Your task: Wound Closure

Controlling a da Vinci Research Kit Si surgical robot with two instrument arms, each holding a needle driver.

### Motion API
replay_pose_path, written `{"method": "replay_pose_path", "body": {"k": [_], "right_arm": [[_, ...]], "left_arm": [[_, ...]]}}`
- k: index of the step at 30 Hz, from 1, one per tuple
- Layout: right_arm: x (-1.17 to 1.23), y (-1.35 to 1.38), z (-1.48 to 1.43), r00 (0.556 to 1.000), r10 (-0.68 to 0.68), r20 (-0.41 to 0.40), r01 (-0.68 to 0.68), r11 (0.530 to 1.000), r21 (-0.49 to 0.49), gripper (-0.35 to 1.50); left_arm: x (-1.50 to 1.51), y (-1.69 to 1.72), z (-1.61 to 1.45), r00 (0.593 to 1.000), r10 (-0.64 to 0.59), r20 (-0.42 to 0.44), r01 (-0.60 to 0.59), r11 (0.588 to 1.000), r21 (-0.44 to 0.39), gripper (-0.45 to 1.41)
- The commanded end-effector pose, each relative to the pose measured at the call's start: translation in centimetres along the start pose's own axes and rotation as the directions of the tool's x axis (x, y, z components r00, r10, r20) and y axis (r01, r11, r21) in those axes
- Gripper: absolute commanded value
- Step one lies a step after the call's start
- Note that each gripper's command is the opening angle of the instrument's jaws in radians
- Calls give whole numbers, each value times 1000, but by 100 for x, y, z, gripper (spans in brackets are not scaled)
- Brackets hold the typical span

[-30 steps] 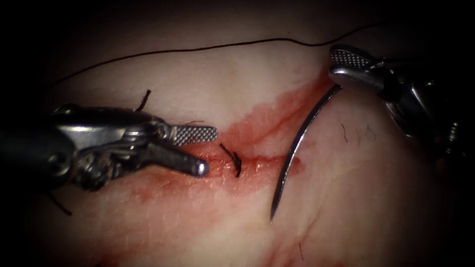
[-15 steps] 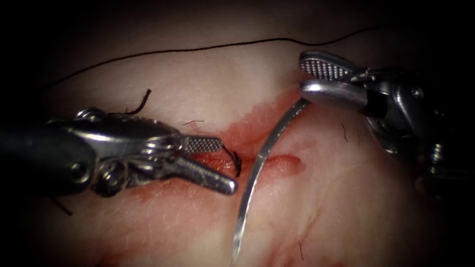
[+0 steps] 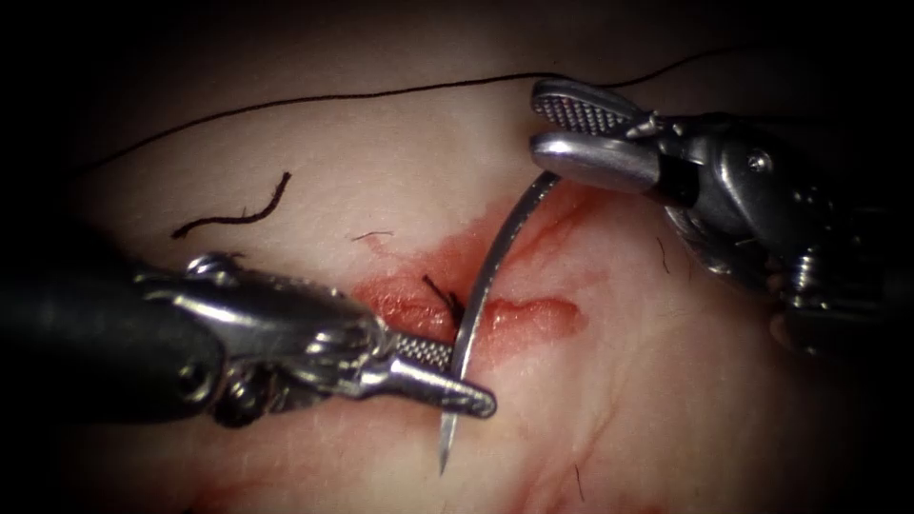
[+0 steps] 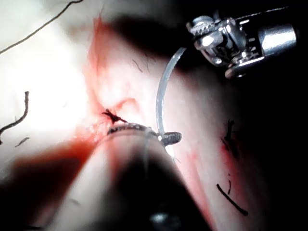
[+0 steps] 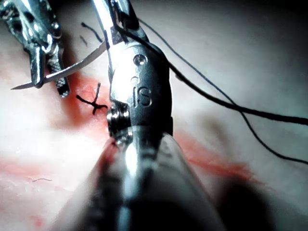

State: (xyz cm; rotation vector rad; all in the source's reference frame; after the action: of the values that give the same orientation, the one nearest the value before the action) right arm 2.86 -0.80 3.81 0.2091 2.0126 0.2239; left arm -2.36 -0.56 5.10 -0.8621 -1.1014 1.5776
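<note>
Setting: pale tissue point(image 3: 381, 171) under strong light, dark all round the edges, with red fluid point(image 3: 495, 238) spread along the cut point(image 3: 533, 309) that runs across the middle.

Right tool point(image 3: 571, 133): comes in from the far right. Its jaws are parted at the tips, the ribbed inner face of the upper one plain to see, yet the needle's blunt end sits at the lower jaw, so it has hold of the needle at the tail of its curve.

Needle point(image 3: 486, 276): hangs free above the tissue, not in it. It curves from the right tool down and to the left, crosses over the cut, and ends with its point point(image 3: 442, 466) on the near side.

Left tool point(image 3: 447, 381): reaches in from the left along the near side of the cut. Its jaws are almost together with the needle passing between them a little above the point; whether they truly grip it I cannot tell.

Thread point(image 3: 333, 98): one long dark strand lies across the far side of the tissue, left to right, towards the right tool.

Stitch point(image 3: 449, 300): a short dark knot with cut ends stands on the cut, just left of the needle.

Loose thread piece point(image 3: 238, 217): a cut scrap lies on the tissue at the far left, well apart from both tools.
</note>
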Motion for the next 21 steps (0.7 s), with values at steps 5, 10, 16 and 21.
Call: {"method": "replay_pose_path", "body": {"k": [5, 10, 16, 21], "right_arm": [[-3, 3, 7, 997, -2, 79, 5, 999, -41, -35], [-2, 4, 7, 989, -30, 148, 56, 983, -177, 125], [0, 3, -1, 982, 85, 168, -26, 945, -327, 131], [-12, 0, -12, 961, 184, 206, -85, 906, -415, 128]], "left_arm": [[2, -1, 3, 987, -144, -64, 139, 987, -77, -45], [-2, -4, 1, 967, -246, -71, 229, 955, -187, -45], [-4, -5, 3, 945, -323, -50, 294, 908, -297, -45], [-5, -7, 5, 922, -386, -20, 342, 838, -425, -45]]}}
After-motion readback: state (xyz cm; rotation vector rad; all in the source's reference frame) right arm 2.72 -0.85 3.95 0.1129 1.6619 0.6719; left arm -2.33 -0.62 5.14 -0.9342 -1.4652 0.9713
